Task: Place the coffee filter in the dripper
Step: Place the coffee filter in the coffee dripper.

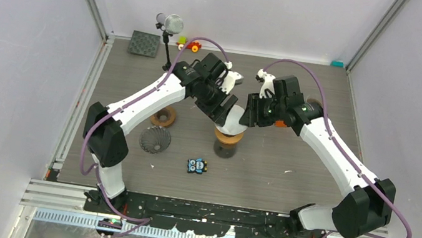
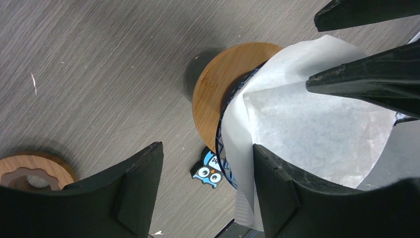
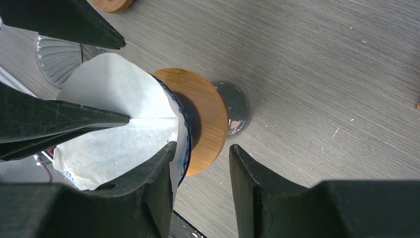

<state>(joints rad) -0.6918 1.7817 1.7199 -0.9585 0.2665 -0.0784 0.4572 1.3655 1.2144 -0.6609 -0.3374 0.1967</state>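
A white paper coffee filter [image 1: 233, 120] sits opened in the dripper [image 1: 228, 137], which has a wooden collar [image 2: 223, 84] and a dark wire rim and stands on a dark glass [image 3: 235, 106]. My left gripper [image 1: 226, 110] is open over the filter's left rim. In the left wrist view [image 2: 207, 148] one finger [image 2: 297, 198] is inside the filter [image 2: 317, 124] and the other is outside. My right gripper [image 1: 249, 118] is open at the right rim. In the right wrist view [image 3: 203, 147] one finger [image 3: 153, 193] presses inside the filter [image 3: 109, 99] and the other stays outside the collar [image 3: 208, 114].
A wooden ring [image 1: 163, 116] and a clear ribbed dripper [image 1: 155, 140] lie left of the dripper. An owl figure [image 1: 196, 166] lies in front. A microphone on a stand [image 1: 171, 23], a black pad [image 1: 144, 44] and small toys [image 1: 189, 44] are at the back.
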